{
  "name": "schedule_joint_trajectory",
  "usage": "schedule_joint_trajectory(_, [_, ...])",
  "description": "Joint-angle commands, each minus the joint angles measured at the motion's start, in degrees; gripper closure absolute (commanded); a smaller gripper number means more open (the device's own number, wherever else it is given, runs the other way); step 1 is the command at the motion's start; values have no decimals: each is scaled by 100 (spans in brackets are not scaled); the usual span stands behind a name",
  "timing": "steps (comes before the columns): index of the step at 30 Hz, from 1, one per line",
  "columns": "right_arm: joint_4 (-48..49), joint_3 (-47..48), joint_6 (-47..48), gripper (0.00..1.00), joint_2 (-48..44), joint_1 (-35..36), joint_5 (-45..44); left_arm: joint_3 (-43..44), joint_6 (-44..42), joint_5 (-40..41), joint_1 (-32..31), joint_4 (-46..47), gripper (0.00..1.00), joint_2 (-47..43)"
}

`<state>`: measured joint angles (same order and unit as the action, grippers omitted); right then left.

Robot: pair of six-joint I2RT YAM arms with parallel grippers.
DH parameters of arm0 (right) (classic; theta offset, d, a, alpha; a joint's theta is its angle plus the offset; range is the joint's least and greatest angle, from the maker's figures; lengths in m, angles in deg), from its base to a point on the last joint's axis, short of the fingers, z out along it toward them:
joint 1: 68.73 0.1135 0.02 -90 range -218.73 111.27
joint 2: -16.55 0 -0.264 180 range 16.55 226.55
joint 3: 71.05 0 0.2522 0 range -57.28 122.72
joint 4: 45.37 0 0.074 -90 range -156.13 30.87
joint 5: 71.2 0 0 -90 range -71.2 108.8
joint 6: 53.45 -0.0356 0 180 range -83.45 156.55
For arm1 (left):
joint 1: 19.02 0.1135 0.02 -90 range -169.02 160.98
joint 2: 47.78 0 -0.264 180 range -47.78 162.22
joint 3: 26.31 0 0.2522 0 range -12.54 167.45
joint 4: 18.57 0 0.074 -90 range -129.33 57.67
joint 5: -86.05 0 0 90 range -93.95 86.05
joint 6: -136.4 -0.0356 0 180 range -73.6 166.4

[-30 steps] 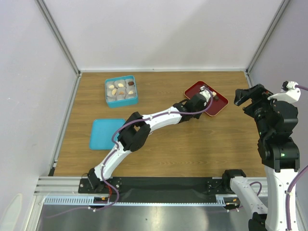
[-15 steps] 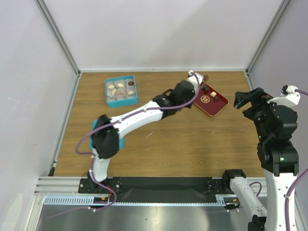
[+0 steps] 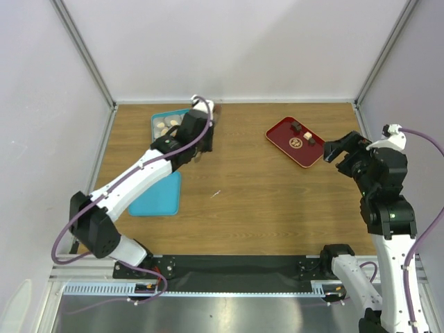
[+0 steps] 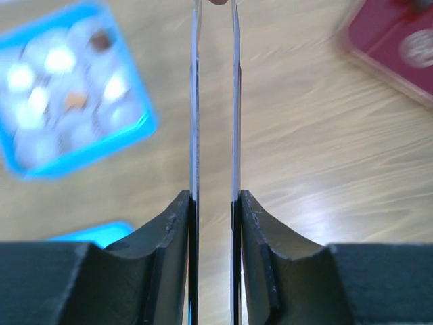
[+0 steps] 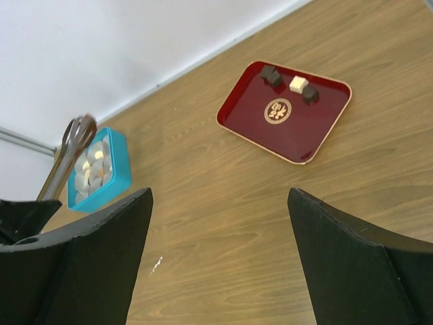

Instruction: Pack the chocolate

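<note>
The left arm is swinging across the table, away from the red tray (image 3: 281, 141) near the far right corner where it was reaching a second ago, and its left pincer (image 4: 215, 203) is now arriving at the blue box (image 3: 158, 123) near the far left corner. That pincer is gripping the tongs (image 4: 196, 101) narrowly, both blades squeezed close between its fingers. A small brown bit (image 4: 216, 3) is showing between the blade tips, probably a piece of chocolate, though too little of it is showing to be sure. The tips are hanging just beside the box's far right corner, not yet over any cup.

Four chocolates (image 5: 298, 84) are still waiting on the red tray, three dark and one cream, while several others are already sitting in paper cups inside the box. Judging from this, one carry is nearing its drop and more trips are remaining.

The right pincer (image 5: 218, 203) is hanging wide and empty near the right edge. A blue lid (image 3: 154, 202) is lying near the left edge, partly under the left arm.
</note>
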<state>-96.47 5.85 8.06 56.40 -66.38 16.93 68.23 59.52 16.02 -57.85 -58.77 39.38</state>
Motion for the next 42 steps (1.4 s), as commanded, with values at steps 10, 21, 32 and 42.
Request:
schedule_joint_trajectory(10, [526,-205,2,11,583,257,389,-1327,287,-300,1219,-310,64,-1367])
schedule_joint_trajectory(21, [552,602,-166,9,2252,1408,-86,-1003,181,-730,1457,-652,64,-1465])
schedule_joint_trajectory(32, [230,1306,-324,9,3423,1426,-174,-124,594,-556,1554,-1337,65,-1025])
schedule_joint_trajectory(42, [-1310,2324,-790,9,3898,1461,687,809,550,-853,1817,-2594,65,-419])
